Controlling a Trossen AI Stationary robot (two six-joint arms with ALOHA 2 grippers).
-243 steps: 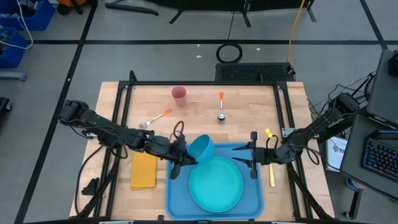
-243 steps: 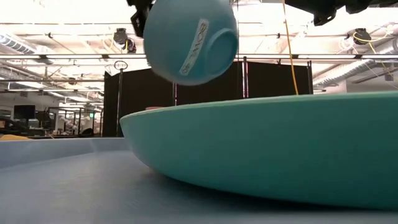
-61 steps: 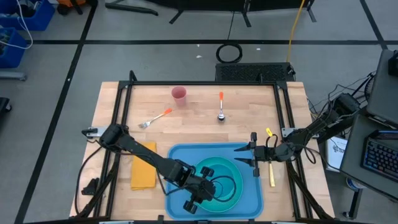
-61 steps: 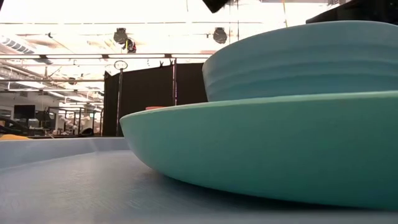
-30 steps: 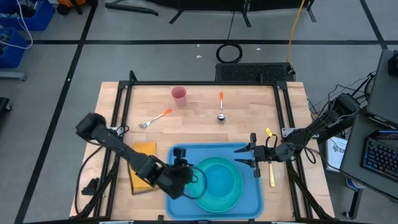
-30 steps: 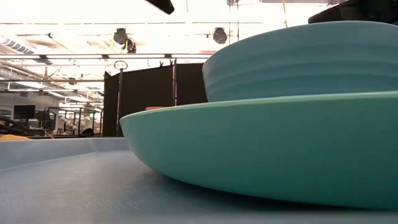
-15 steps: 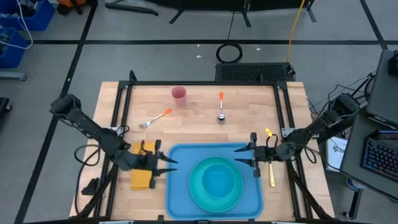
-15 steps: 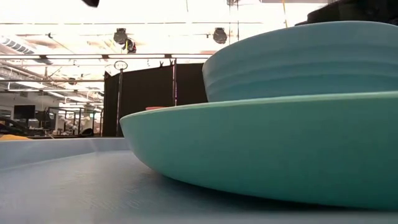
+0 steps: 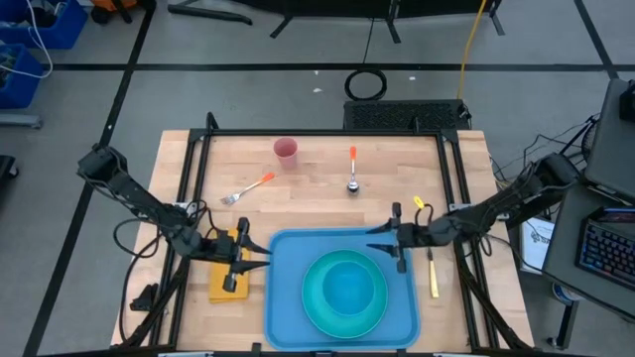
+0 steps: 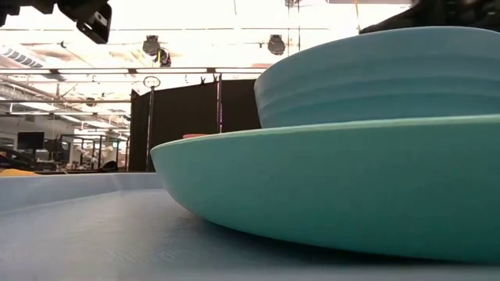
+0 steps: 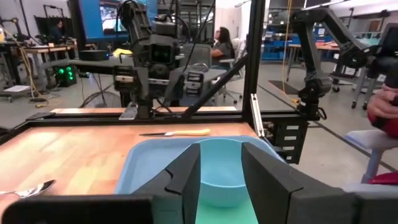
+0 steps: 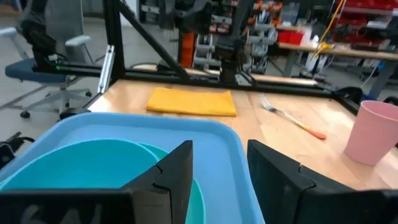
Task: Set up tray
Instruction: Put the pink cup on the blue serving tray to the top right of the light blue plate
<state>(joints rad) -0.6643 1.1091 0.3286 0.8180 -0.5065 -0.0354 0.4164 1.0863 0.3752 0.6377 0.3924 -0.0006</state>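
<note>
I see my left gripper [image 9: 260, 257] hovering, fingers apart and empty, left of the tray [image 9: 288, 297]. My right gripper [image 9: 381, 238] hovers at the tray's far right edge, fingers likewise apart and empty.

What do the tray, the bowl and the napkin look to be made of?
Tray: apparently moulded plastic, smooth matte blue with rounded rim. Bowl: probably plastic or melamine, teal, faint horizontal ridges, soft sheen. Napkin: likely cloth or paper, yellow-orange, folded flat; which one is unclear.

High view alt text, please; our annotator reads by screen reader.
A blue tray on a wooden table holds a teal bowl on a plate. The left gripper, fingers open, hovers over a yellow napkin; the right gripper waits open at the tray's far edge.
</note>
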